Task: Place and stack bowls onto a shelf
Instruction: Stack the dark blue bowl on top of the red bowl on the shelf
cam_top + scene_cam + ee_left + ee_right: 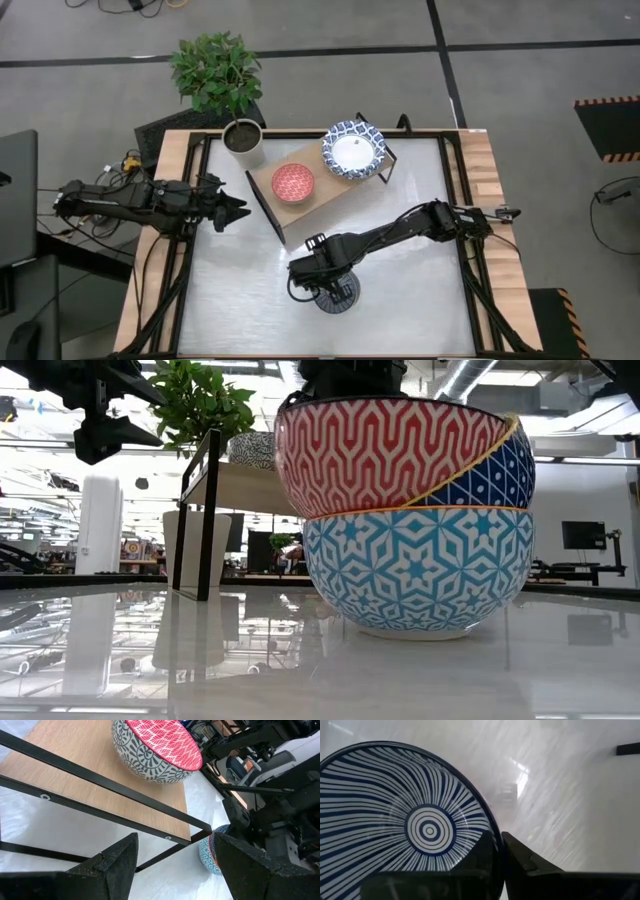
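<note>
A bowl with blue radial stripes inside (415, 820) and a red zigzag outside (390, 450) sits tilted in a navy bowl inside a teal star-patterned bowl (420, 570) near the table's front edge. My right gripper (500, 847) is shut on its rim from above (325, 283). The shelf (330, 188) stands on the table's far half. On its plank rest a bowl with a red inside (293, 182) and a wide blue-and-white bowl (353, 150). My left gripper (175, 837) is open and hovers by the shelf's left end (235, 210), touching nothing. My right gripper pinches the striped bowl's rim (492, 837), with one finger inside the bowl and one finger (520, 852) outside. The fingers come from above, pointing down. The bowl is tilted, and its lower part is nested in the navy bowl.
A white plant pot (243, 138) with a leafy plant (215, 70) stands at the table's far left, beside the shelf. The shelf's thin black legs (100, 785) run close in front of my left gripper. Bare white tabletop (420, 300) lies to the right of the stack.
</note>
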Tool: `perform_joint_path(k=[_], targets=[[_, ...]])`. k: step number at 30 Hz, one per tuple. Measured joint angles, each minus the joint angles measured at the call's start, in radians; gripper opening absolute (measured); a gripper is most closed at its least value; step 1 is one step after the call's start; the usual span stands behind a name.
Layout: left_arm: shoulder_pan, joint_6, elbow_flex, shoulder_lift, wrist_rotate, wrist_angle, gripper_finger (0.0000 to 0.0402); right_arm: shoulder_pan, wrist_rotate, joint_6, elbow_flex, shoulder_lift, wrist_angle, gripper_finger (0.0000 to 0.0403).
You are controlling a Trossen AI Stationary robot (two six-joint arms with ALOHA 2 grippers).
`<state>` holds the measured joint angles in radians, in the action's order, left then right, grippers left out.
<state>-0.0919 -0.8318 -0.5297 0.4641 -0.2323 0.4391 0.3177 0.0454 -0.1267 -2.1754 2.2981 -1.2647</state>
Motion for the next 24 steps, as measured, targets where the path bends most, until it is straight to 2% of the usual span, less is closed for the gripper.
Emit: perform_joint_path(k=[12,19,24], targets=[[0.000,-0.001,0.000,0.000,-0.001,0.000,0.0246,-0.065,-0.124,0.033,0.002,-0.089,0.004,0.0041],[0.000,-0.004,0.000,0.000,-0.009,0.000,0.0246,-0.120,-0.212,0.061,0.002,-0.192,0.017,0.0041],[0.000,-0.011,0.000,0.000,-0.014,0.000,0.0246,-0.181,-0.325,0.137,0.001,-0.296,0.135,0.0041]])
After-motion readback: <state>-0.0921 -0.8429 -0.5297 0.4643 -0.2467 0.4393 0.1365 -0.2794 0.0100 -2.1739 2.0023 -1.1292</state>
